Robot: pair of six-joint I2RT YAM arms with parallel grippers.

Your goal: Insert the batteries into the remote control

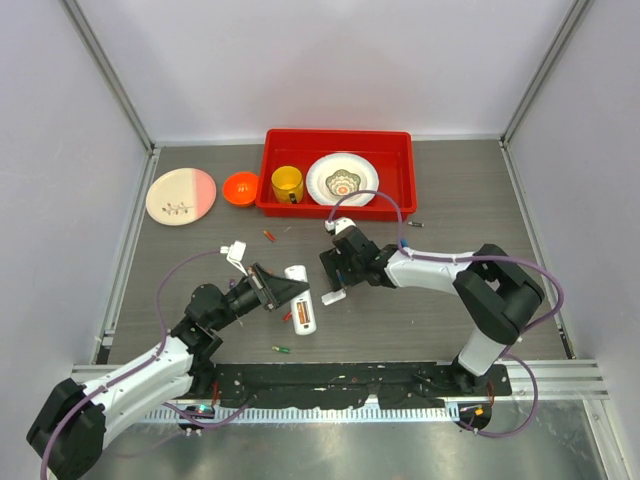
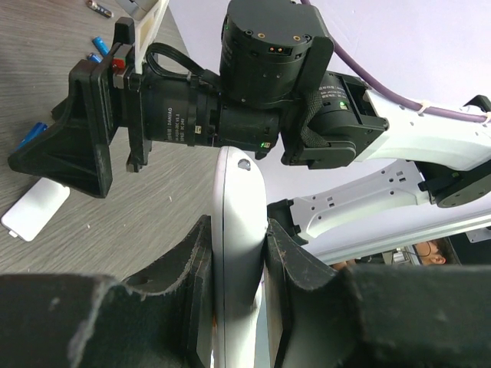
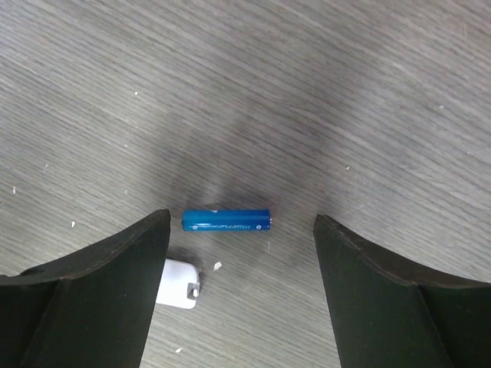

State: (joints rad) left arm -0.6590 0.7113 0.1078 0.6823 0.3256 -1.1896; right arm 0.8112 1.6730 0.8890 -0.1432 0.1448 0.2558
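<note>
Left tool (image 2: 239, 238) (tight) on remote control (image 2: 238, 188)

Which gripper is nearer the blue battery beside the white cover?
Right. The right gripper hangs directly over the blue battery, jaws open either side; the left gripper sits apart, clamped on the remote.

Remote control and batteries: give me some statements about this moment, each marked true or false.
1. The left gripper has its jaws closed on the remote control. True.
2. The right gripper holds the blue battery. False: its jaws stand open on either side of the battery, which lies on the table.
3. The white back cover lies loose on the table. True.
4. The orange bowl sits inside the red tray. False: it stands on the table, just outside the tray's left end.
</note>
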